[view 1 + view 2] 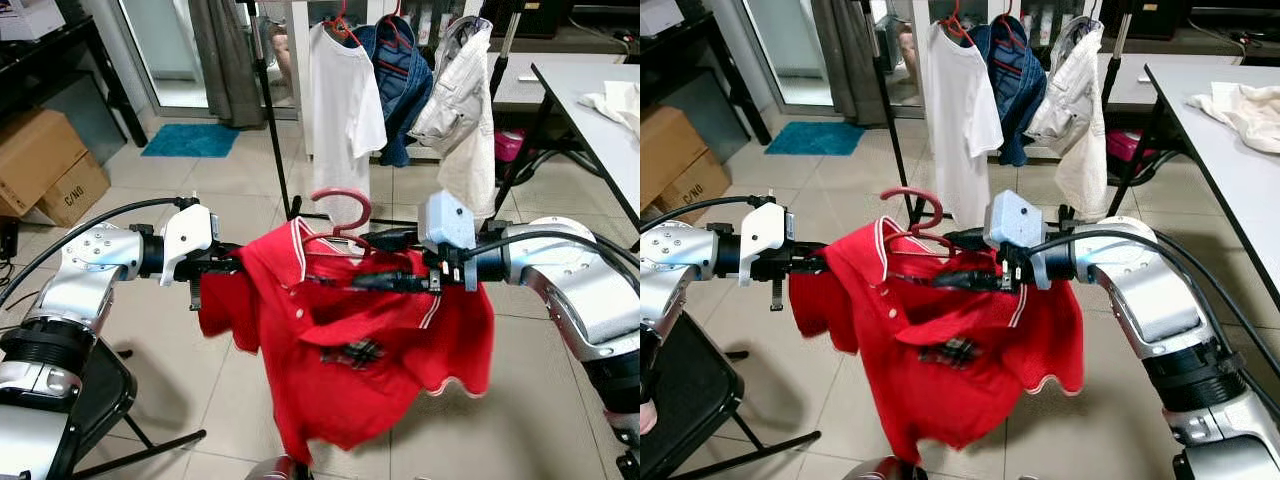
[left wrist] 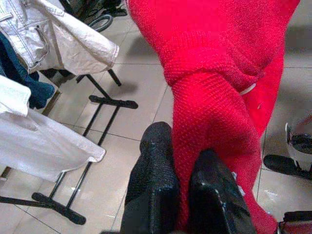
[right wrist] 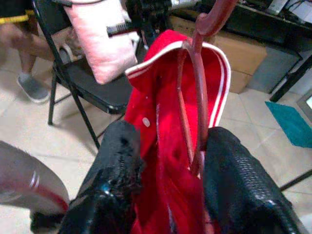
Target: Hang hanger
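A red polo shirt (image 1: 350, 370) with white collar trim hangs on a red hanger (image 1: 345, 205), held up between my two arms in front of me. My left gripper (image 2: 180, 195) is shut on the shirt's sleeve side, the red fabric pinched between its fingers. My right gripper (image 3: 195, 165) is open around the hanger's neck and the collar beside it; the hook rises above the fingers. Farther ahead stands a clothes rack (image 1: 272, 120) carrying a white T-shirt (image 1: 340, 110), a denim garment (image 1: 400, 70) and a beige jacket (image 1: 460, 100).
Cardboard boxes (image 1: 45, 165) sit at the left wall, with a blue mat (image 1: 190, 140) by the door. A white table (image 1: 600, 110) with cloth runs along the right. A black folding chair (image 1: 95, 390) stands at my left. A seated person's leg (image 3: 24, 44) appears in the right wrist view.
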`<state>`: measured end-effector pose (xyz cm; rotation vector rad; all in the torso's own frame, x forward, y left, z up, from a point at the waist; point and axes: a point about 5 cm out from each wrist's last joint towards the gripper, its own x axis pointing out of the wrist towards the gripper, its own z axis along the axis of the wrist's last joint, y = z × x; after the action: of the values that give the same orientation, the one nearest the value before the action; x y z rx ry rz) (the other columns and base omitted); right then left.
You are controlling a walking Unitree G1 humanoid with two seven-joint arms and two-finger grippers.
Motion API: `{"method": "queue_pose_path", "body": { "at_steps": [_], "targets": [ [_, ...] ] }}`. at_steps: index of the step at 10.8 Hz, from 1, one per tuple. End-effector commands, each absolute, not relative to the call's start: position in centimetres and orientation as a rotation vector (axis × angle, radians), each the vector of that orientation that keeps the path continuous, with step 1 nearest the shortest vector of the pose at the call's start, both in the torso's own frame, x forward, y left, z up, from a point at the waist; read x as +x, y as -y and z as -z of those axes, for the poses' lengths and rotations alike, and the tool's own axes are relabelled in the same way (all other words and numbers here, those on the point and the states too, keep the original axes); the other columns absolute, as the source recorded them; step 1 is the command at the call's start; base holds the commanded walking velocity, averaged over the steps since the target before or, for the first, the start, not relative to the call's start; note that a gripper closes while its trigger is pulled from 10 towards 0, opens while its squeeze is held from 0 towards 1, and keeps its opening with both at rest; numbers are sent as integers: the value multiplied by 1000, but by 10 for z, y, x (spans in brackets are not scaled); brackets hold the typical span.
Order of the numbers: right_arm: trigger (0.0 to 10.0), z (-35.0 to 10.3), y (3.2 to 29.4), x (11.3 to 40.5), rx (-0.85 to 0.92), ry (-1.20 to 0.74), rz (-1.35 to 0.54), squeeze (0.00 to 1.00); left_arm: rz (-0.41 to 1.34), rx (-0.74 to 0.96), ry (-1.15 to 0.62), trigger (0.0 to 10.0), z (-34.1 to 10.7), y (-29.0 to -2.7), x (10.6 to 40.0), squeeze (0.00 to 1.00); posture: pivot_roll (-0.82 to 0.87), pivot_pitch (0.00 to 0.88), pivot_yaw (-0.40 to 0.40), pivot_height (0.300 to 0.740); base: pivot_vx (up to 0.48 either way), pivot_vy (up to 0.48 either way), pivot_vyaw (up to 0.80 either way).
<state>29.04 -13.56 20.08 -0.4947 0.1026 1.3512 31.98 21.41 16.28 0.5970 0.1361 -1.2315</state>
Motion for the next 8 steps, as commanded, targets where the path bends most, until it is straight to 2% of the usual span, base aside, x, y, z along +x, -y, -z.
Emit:
{"method": "queue_pose_path", "body": {
  "at_steps": [1, 8],
  "targets": [
    [0, -200, 132, 290, -524, -114, -1379, 0, 1204, 592, -73, 0, -175, -216, 321, 0, -95, 0, 77, 740, 0, 0, 0],
    [0, -194, 129, 292, -546, -133, -1367, 0, 1187, 585, -59, 0, -180, -217, 322, 0, -94, 0, 78, 740, 0, 0, 0]
  ]
}}
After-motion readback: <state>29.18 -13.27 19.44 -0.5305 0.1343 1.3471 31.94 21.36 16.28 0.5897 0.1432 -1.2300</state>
